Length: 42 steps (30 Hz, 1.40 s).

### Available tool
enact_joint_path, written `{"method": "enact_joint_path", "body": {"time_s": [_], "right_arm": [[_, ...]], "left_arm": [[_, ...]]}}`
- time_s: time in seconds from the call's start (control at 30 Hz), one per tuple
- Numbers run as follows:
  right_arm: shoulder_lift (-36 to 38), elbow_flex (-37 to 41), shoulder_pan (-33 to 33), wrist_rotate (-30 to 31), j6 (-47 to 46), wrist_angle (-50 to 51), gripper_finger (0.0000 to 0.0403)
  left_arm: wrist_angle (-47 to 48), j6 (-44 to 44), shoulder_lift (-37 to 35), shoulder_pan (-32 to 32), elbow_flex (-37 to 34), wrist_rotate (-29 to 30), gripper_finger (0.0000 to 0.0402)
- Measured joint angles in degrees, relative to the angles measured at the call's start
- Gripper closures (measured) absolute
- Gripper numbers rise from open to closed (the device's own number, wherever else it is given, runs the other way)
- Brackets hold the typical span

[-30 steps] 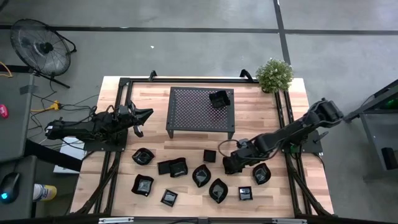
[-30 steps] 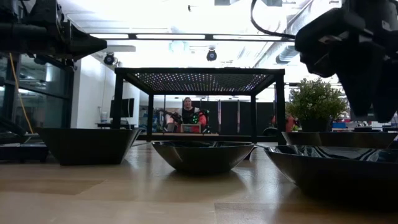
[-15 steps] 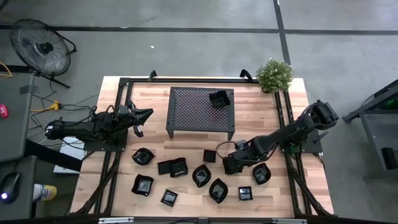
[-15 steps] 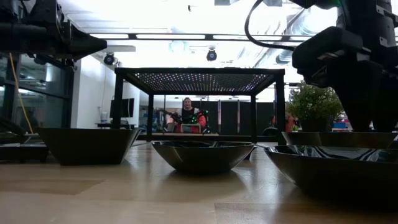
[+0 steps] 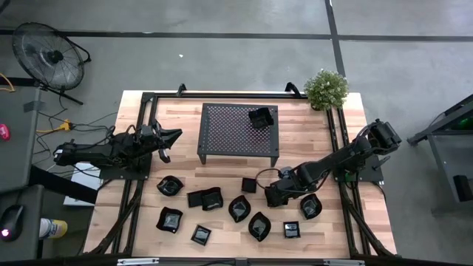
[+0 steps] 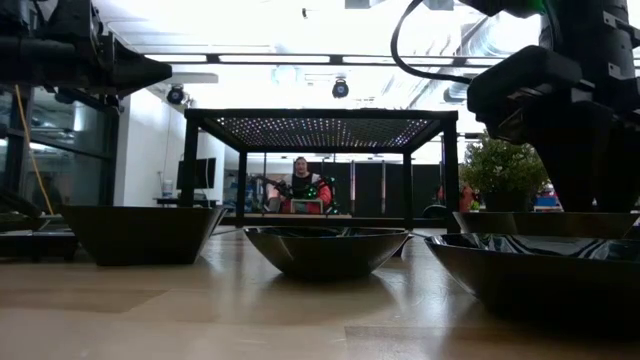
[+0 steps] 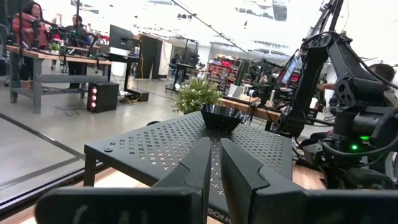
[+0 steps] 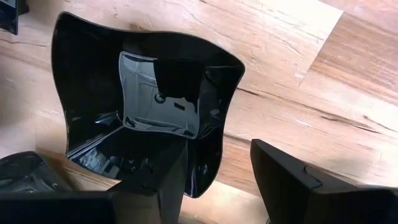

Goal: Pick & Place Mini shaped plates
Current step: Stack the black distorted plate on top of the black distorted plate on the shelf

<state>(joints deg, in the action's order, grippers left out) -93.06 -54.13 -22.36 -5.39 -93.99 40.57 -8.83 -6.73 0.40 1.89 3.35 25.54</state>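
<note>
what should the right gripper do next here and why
Probably close. The right gripper is open and low over the wooden table, with one finger inside a square black plate and the other outside its rim, so the rim sits between the jaws. The left gripper waits by the mesh rack.

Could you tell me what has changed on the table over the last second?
The right pincer has sunk lower over a square mini plate at the front right of the table, its jaws open astride the plate's rim, nothing gripped yet. The left pincer stays parked, shut, left of the mesh rack; the plate on the rack and the other plates have not moved.
</note>
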Motion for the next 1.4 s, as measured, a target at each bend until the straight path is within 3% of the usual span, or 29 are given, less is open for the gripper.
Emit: {"method": "enact_joint_path", "body": {"time_s": [1.0,1.4], "right_arm": [[-0.48,1.86,1.08,-0.5,-0.46,-2.7,0.0232],[-0.72,1.84,2.68,-1.03,2.78,-2.35,0.0281]], "left_arm": [[-0.01,0.0,0.0,0.0,0.01,0.02,0.0369],[-0.01,0.0,0.0,0.0,0.0,0.02,0.0369]]}}
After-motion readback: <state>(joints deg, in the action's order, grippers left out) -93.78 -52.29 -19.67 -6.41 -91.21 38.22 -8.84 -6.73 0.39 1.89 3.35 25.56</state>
